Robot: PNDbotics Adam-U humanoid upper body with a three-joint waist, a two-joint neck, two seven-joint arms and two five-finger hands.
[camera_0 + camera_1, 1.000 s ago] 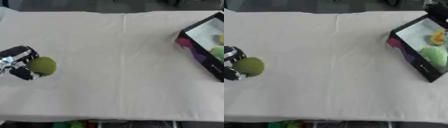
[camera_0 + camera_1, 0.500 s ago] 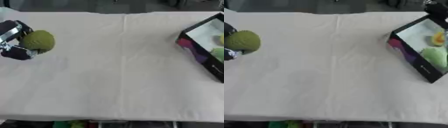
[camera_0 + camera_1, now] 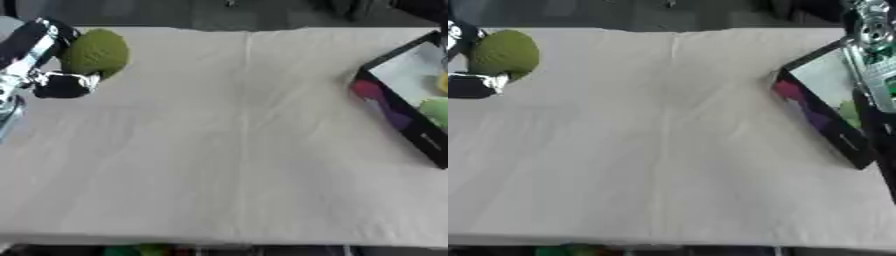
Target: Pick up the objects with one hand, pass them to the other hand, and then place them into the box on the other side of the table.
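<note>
The green fruit (image 3: 94, 52), rough-skinned and roundish, sits at the far left, lifted clear of the table (image 3: 227, 150) in the left hand (image 3: 44, 60), whose fingers curl round its left side. Being held up and free suits a handover. It looks slightly longer than wide, its long axis nearer level, though blur makes that uncertain. The right hand (image 3: 874, 55) hovers at the box (image 3: 824, 107) on the right; whether its fingers are spread I cannot tell.

Left hand (image 3: 44, 60) raised at far left, fingers curled round something, right forearm at right edge
</note>
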